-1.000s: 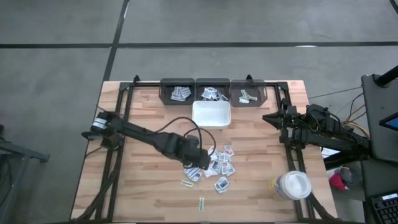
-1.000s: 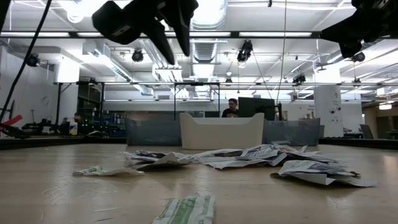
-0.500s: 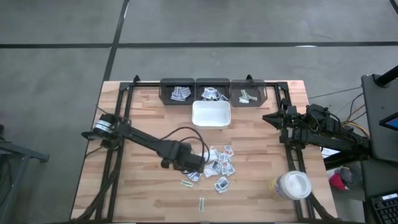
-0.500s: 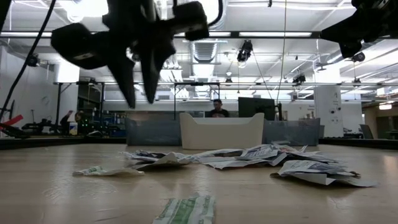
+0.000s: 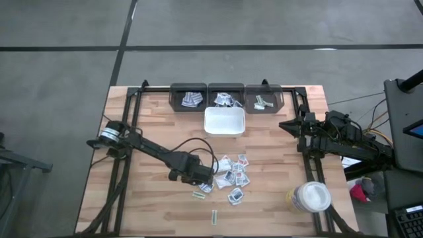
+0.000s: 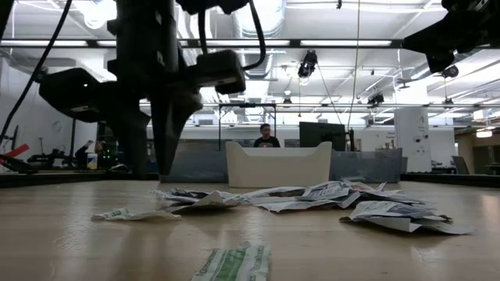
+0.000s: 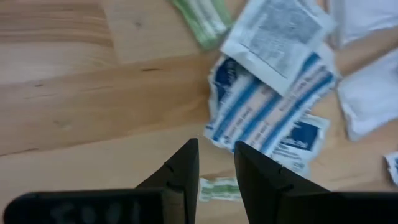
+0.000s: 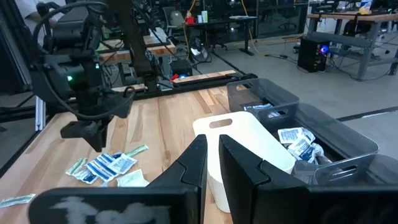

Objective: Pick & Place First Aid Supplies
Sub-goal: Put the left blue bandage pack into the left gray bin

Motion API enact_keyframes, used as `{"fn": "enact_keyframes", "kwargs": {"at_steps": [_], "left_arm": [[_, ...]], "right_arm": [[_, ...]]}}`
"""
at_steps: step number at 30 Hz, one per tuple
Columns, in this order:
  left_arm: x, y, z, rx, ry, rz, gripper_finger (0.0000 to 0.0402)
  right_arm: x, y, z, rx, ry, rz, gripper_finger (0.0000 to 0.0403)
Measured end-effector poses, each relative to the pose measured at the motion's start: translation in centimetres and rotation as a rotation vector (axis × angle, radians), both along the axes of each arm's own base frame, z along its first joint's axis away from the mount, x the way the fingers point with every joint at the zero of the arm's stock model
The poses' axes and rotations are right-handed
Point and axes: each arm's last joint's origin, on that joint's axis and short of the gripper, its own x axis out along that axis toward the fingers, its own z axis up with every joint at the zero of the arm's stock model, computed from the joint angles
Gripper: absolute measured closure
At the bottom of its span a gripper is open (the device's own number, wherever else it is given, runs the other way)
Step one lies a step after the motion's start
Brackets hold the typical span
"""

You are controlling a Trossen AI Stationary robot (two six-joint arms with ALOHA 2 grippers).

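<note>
Hovering low over the wooden bench [image 5: 152,119], the left hand [image 5: 209,180] points down at the left edge of the scattered first aid packets [image 5: 232,173], its fingers [image 7: 180,171] slightly parted and grasping nothing, just beside a blue-striped packet [image 7: 268,115]. The right hand [image 5: 285,125] waits at the right side, fingers nearly together and unladen, facing the white tray [image 5: 225,121].
</note>
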Motion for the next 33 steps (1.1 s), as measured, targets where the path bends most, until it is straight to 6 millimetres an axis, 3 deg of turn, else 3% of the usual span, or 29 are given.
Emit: {"fn": "enact_keyframes", "kwargs": {"at_steps": [18,33], "left_arm": [[-0.2,0.2,-2.1,-0.024,-0.071,0.004,0.0303],[0.0,0.3,-2.2,0.008,-0.096,0.019,0.0311]], "right_arm": [[0.0,0.0,0.0,0.0,0.0,0.0,0.0364],[0.0,0.0,0.0,0.0,0.0,0.0,0.0364]]}}
